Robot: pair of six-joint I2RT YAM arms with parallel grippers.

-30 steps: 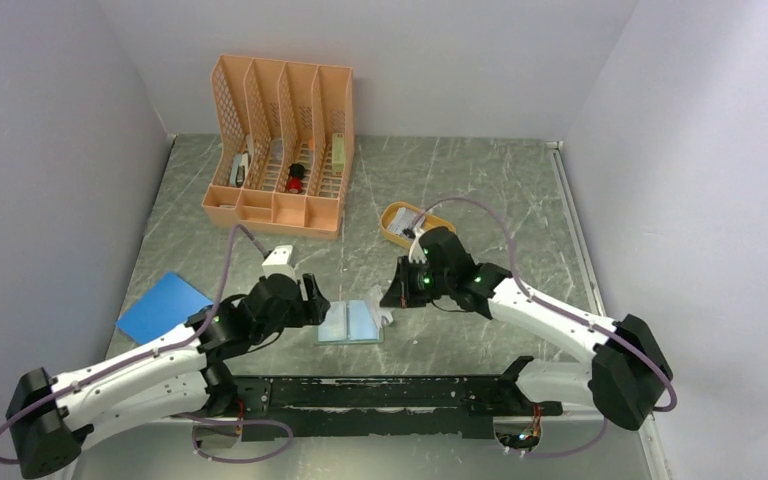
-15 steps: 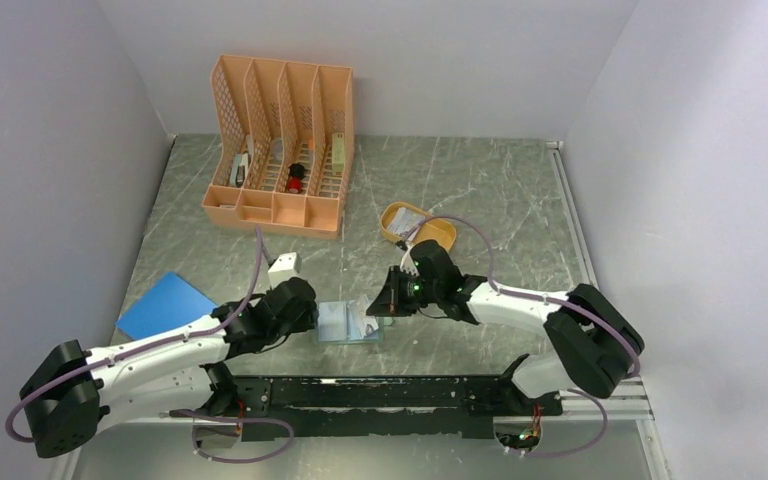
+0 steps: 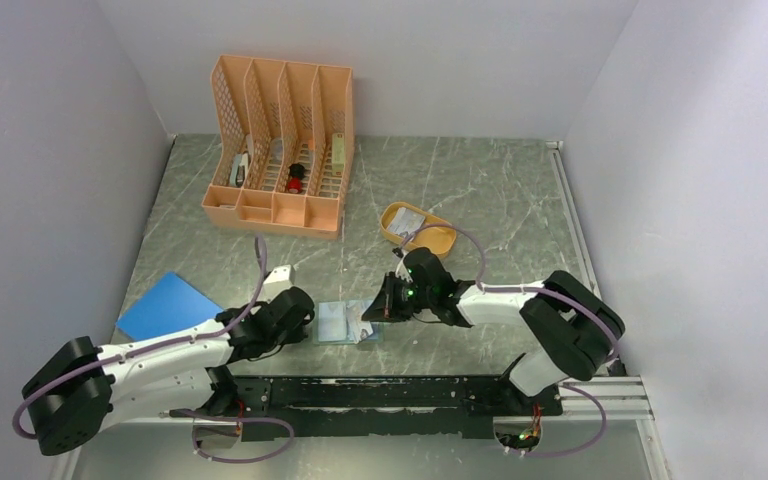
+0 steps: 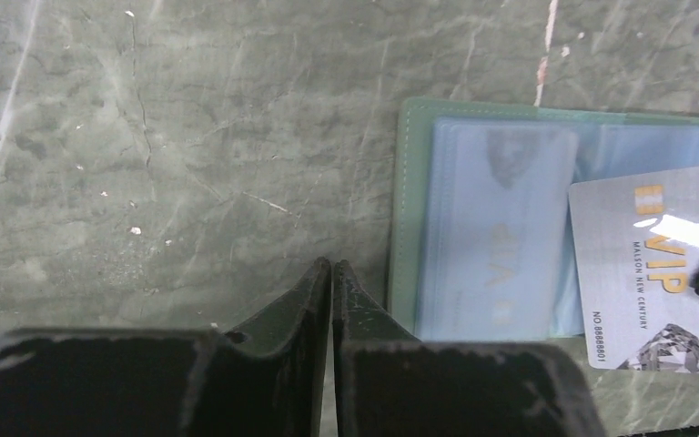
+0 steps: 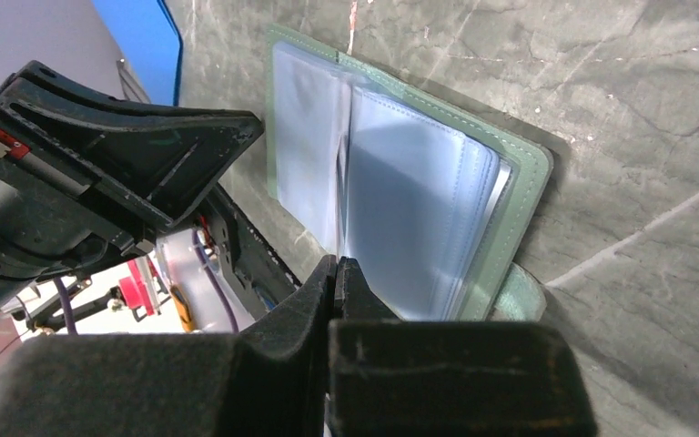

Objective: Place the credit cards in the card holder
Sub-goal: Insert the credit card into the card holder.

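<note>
The card holder [image 3: 345,322] lies open on the table, green-edged with pale blue pockets [image 4: 491,228]. My left gripper [image 4: 331,266] is shut with nothing between its fingers. Its tips rest on the table just left of the holder's left edge. My right gripper [image 5: 337,262] is shut on a silver credit card [image 4: 646,273] marked VIP, which slants over the holder's right half. In the right wrist view that card shows only edge-on [image 5: 341,182] above the open pockets [image 5: 419,200]. More credit cards [image 3: 407,218] lie in the orange oval tray [image 3: 438,240].
An orange file organiser [image 3: 280,150] stands at the back left with small items in it. A bright blue flat sheet [image 3: 160,305] lies behind my left arm. The black rail [image 3: 380,392] runs along the near edge.
My left gripper has gone from open to shut and settled by the holder's left edge. My right gripper has moved left and down over the holder with the card.
</note>
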